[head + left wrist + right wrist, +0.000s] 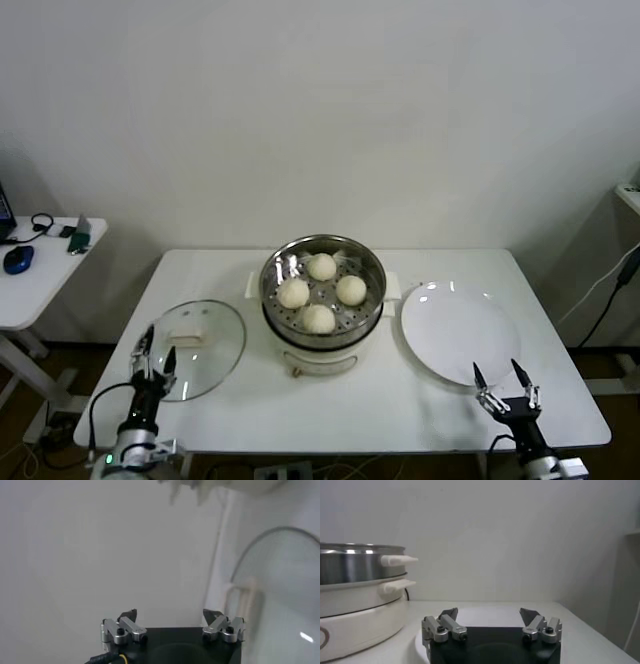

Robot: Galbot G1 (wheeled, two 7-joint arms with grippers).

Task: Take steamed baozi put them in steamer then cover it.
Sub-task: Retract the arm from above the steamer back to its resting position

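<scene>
Four steamed baozi [321,292] sat in the steamer [322,300] at frame centre, while the cover [195,346] lay lower left, just beside the spread, empty left gripper [155,358]; the right gripper [505,385], also spread, was well apart.

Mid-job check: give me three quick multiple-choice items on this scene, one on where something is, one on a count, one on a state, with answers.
1. Where is the cover?
A. on the steamer
B. flat on the table, on the steamer's left
C. on the white plate

2. How many steamed baozi are in the steamer?
A. two
B. three
C. four

3. What state is the left tool in?
A. open, holding nothing
B. shut on the cover
C. shut on a bun

Answers: 1 B, the glass cover lies beside the pot. 2 C, four buns sit on the tray. 3 A, its fingers stand apart at the cover's edge.
</scene>
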